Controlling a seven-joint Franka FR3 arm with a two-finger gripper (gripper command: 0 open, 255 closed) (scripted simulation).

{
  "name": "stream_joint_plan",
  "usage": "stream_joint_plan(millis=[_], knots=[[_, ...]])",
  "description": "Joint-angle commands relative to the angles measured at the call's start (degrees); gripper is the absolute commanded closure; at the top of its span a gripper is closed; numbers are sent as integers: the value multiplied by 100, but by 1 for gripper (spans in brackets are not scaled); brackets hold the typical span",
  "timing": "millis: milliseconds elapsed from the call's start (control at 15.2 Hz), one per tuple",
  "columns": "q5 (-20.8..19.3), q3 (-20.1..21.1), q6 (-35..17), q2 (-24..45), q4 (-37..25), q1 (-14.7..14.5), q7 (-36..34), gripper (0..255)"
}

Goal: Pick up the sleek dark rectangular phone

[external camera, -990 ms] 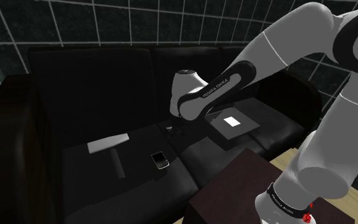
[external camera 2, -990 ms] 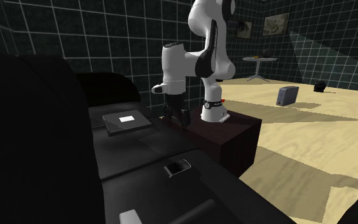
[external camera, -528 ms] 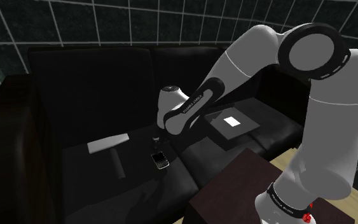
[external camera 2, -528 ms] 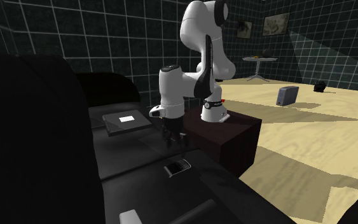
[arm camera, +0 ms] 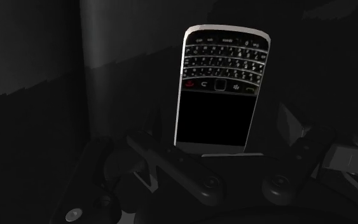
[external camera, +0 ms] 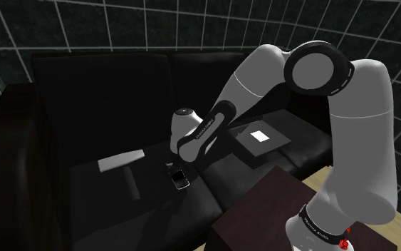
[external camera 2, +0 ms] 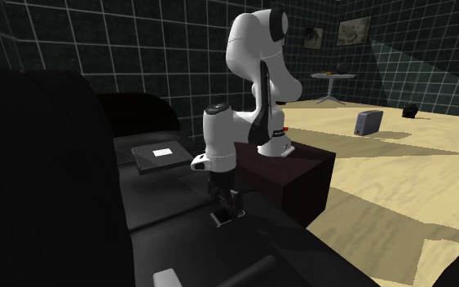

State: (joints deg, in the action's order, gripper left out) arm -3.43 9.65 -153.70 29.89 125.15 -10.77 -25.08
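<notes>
The phone (arm camera: 220, 89) is dark with a silver rim, a black screen and a small keyboard. It lies flat on the black sofa seat (external camera: 106, 207). In the shoulder view the phone (external camera: 181, 180) sits just below my gripper (external camera: 172, 169). In the second exterior view my gripper (external camera 2: 227, 201) hangs straight over the phone (external camera 2: 227, 216), fingers pointing down and close to it. In the wrist view my gripper (arm camera: 219, 135) is open, with the fingertips (arm camera: 147, 144) standing apart on either side of the phone's screen end and not touching it.
A flat grey slab (external camera: 121, 160) and a dark bar (external camera: 131, 184) lie on the seat at the shoulder view's left. A dark book with a white label (external camera: 261, 137) rests on the seat beyond the arm. The dark stand (external camera: 263, 214) borders the sofa's front edge.
The arm has swung from near the book toward the phone and lowered. The gripper now hangs right over the phone; the phone has not moved.
</notes>
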Motion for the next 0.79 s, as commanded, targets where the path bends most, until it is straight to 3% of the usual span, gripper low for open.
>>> stream_joint_plan(millis=[0,132,198,726], knots=[[-33,-35,-127,166,-41,-24,-14,0],[-40,-44,-158,209,-53,-31,-18,0],[-42,-45,-172,214,-44,-32,-19,255],[-39,-42,-163,200,-40,-31,-19,255]])
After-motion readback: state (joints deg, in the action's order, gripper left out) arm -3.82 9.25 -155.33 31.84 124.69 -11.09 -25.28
